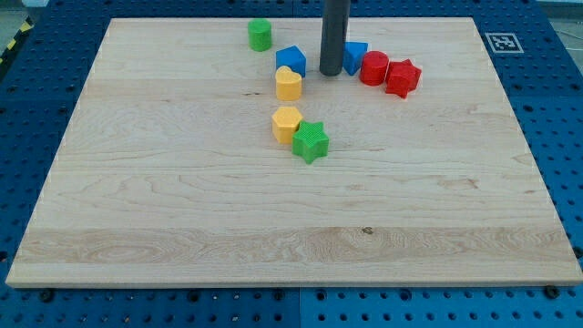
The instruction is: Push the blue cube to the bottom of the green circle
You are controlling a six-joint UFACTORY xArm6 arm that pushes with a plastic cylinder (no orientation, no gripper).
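Note:
The blue cube [291,60] sits near the view's top, right of and slightly below the green circle [260,35]. My tip [331,73] is down on the board just right of the blue cube, with a small gap between them. A second blue block [355,56] sits just right of the rod.
A yellow heart-like block [289,83] touches the blue cube's lower edge. A yellow hexagon [286,123] and a green star [311,141] sit together below it. A red cylinder [373,68] and a red star [402,77] lie right of the rod. The board's top edge [182,19] is near.

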